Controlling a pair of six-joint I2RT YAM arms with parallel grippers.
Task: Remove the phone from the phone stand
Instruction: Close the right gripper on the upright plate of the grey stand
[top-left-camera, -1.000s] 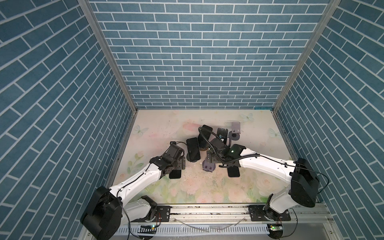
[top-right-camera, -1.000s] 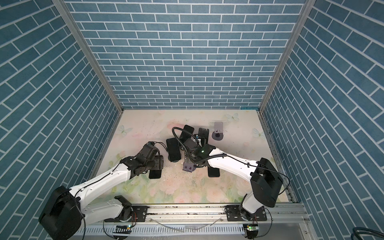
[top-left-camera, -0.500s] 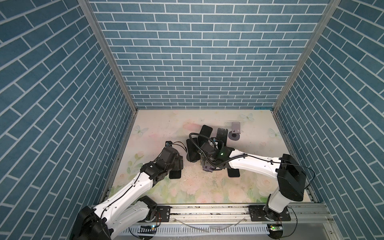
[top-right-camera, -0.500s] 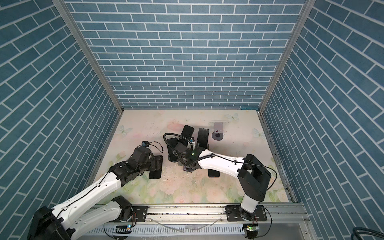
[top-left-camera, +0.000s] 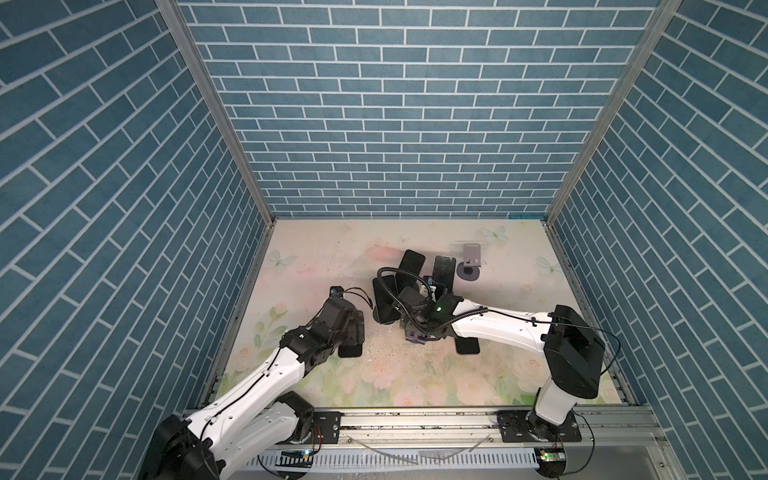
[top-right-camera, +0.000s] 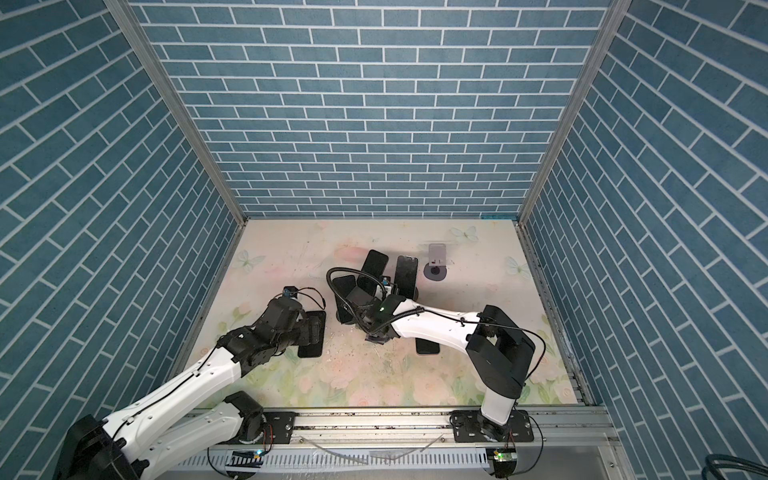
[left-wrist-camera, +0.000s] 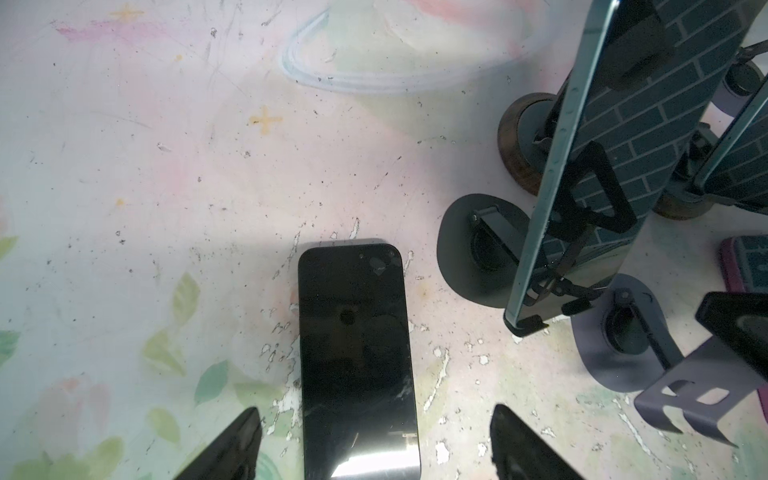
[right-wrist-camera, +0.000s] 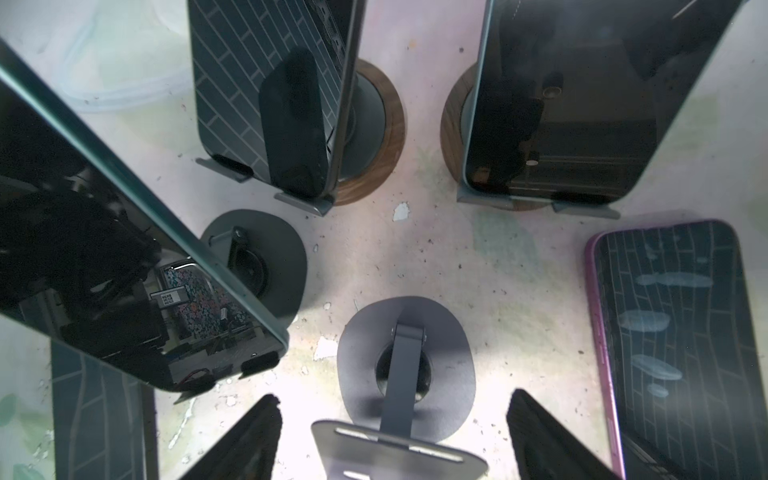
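- Three phones sit propped on stands mid-bench. To me the handiest one looks like the teal-edged phone (right-wrist-camera: 124, 270), leaning on its dark stand (right-wrist-camera: 266, 266) just left of the right gripper (right-wrist-camera: 392, 397).
- The middle phone (right-wrist-camera: 270, 83) and far-right phone (right-wrist-camera: 561, 104) sit a bit farther back on wood-rimmed stands (right-wrist-camera: 388, 129).
- The right gripper's jaws are spread and grasping nothing. They straddle an empty grey stand (right-wrist-camera: 405, 353), and as far as I can tell they aren't touching it.
- The left gripper (left-wrist-camera: 374, 409) has its jaws released too, hanging either side of a black phone (left-wrist-camera: 357, 353) that lies flat on the bench (top-left-camera: 316, 257), left of the cluster.
- A purple-cased phone (right-wrist-camera: 673, 332) lies flat just right of the grey stand, and a spare stand (top-left-camera: 471, 259) waits at the far right.
- What worries me:
  - It's really crowded in there.
  - If the right jaws clench where they are, they'd grab the bare cradle, not a phone.
  - Swinging left toward the teal-edged phone could clip its edge and tip phone and stand over together.
  - The right arm's cable (top-left-camera: 384, 276) loops close to the propped phones and could snag one.
- Writing: no logos or brand names I can read. The screens mostly mirror the brick walls. There's a small label-like patch reflected in the teal-edged phone, but it's too tiny to make out.
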